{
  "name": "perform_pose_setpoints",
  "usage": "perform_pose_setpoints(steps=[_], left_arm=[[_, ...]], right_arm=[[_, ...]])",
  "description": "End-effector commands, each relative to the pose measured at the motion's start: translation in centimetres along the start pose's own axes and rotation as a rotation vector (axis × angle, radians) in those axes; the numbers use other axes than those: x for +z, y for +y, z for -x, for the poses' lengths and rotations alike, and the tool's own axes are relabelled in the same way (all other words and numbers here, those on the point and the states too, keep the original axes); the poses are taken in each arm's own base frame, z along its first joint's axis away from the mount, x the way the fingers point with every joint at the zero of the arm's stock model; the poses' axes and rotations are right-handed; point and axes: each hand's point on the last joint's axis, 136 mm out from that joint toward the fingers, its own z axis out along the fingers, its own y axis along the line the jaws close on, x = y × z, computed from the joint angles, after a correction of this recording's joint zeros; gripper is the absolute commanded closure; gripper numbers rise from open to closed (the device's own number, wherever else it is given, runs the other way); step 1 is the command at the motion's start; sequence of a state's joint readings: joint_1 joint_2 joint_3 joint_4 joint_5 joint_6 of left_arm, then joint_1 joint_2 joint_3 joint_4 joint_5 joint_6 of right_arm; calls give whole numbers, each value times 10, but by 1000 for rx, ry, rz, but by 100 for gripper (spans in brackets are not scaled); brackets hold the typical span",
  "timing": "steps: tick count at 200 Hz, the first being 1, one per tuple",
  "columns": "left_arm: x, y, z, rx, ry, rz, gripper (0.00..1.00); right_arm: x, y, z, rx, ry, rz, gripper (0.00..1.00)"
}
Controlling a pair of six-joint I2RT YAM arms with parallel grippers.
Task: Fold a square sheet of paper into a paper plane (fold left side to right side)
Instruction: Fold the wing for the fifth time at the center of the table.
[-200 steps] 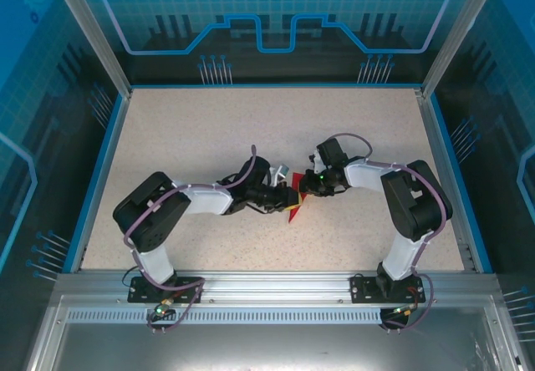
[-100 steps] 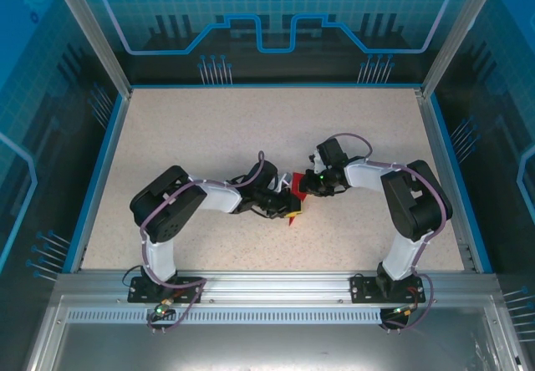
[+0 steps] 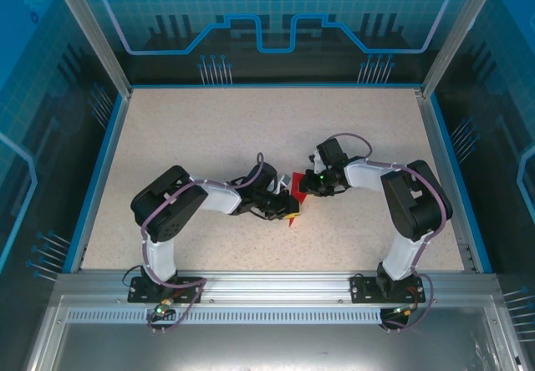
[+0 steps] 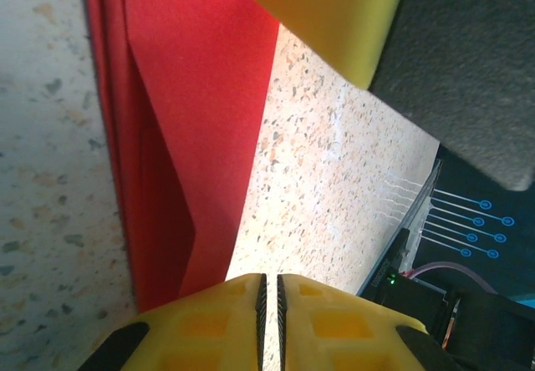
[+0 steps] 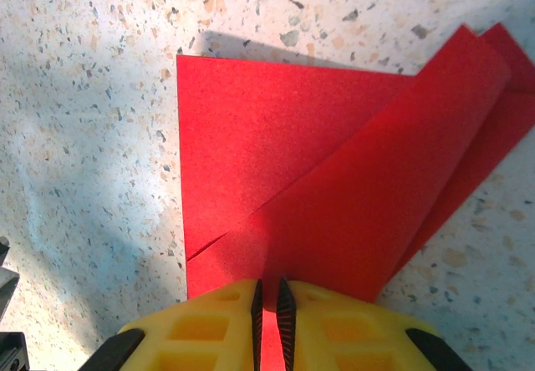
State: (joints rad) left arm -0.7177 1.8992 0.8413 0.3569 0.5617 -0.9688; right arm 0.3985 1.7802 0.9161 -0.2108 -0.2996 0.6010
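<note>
Several red layers of the square sheet of paper [image 5: 284,170] lie centred on the table [image 3: 209,129], crease running away from your left gripper [image 4: 269,281], pressed together at its edge, while your right gripper [image 5: 268,292], opposite, pinches the folded flap.

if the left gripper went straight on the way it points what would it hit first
Probably the table top: the fingers slant down towards bare table just ahead; red paper lies beside that line.

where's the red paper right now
In the top view the red paper sits folded near the middle of the table, between the left hand and the right hand, which pinches its edge.
</note>
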Motion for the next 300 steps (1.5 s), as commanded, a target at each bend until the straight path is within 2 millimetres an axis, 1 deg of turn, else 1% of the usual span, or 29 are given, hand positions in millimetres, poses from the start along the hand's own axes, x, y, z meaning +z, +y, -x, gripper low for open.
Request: perform_pose_setpoints(steps=[1, 76, 101, 134, 199, 250, 300], left_arm=[[4, 23, -9, -44, 15, 54, 85], [4, 40, -17, -84, 23, 87, 86], [2, 47, -22, -99, 29, 112, 89], [-2, 57, -33, -103, 55, 158, 90], [-15, 77, -53, -102, 108, 263, 92], [-19, 81, -64, -105, 136, 286, 93], [-27, 80, -70, -80, 154, 301, 94]], right_arm=[[9, -31, -26, 42, 96, -108, 82], [8, -32, -26, 41, 99, -115, 83], [7, -33, -26, 38, 99, -124, 83], [6, -34, -26, 36, 104, -140, 83], [6, -37, -26, 34, 111, -156, 83], [7, -38, -26, 35, 112, -157, 83], [8, -37, -26, 35, 116, -156, 83]])
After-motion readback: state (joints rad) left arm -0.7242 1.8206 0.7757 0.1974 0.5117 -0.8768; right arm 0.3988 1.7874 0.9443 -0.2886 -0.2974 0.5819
